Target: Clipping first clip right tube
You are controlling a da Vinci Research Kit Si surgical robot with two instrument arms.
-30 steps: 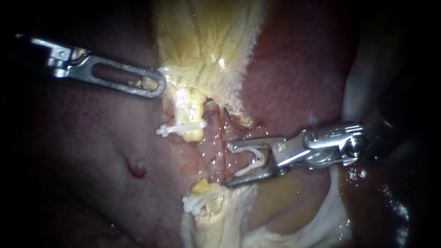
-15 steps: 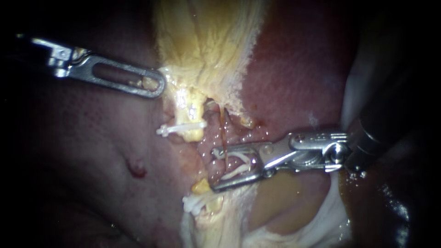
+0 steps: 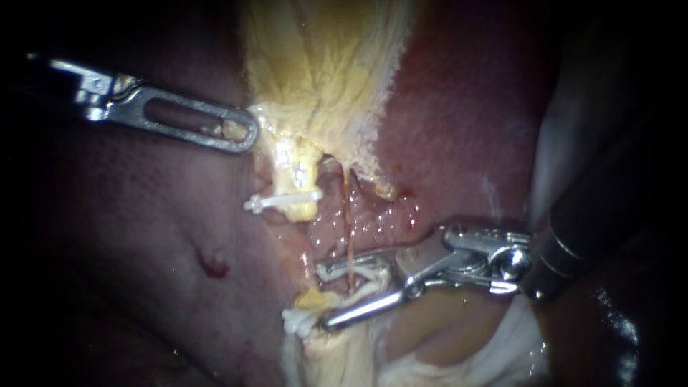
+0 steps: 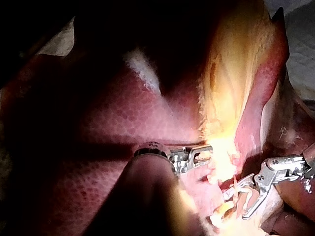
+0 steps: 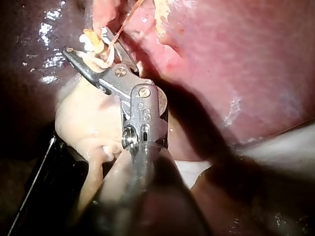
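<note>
Right instrument (image 3: 324, 297), lower centre: jaws half apart, holding a white clip (image 3: 355, 269) astride the thin right tube (image 3: 349, 215). Left instrument (image 3: 246, 136), upper left: jaws closed, probably pinching yellow tissue (image 3: 315, 86).

Liver (image 3: 459, 107) w/ gallbladder (image 3: 322, 72) atop

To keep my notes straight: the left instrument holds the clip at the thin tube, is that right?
Not quite: it is the right instrument that holds the clip at the thin tube; the endoscope view shows its shaft coming in from the right.
</note>
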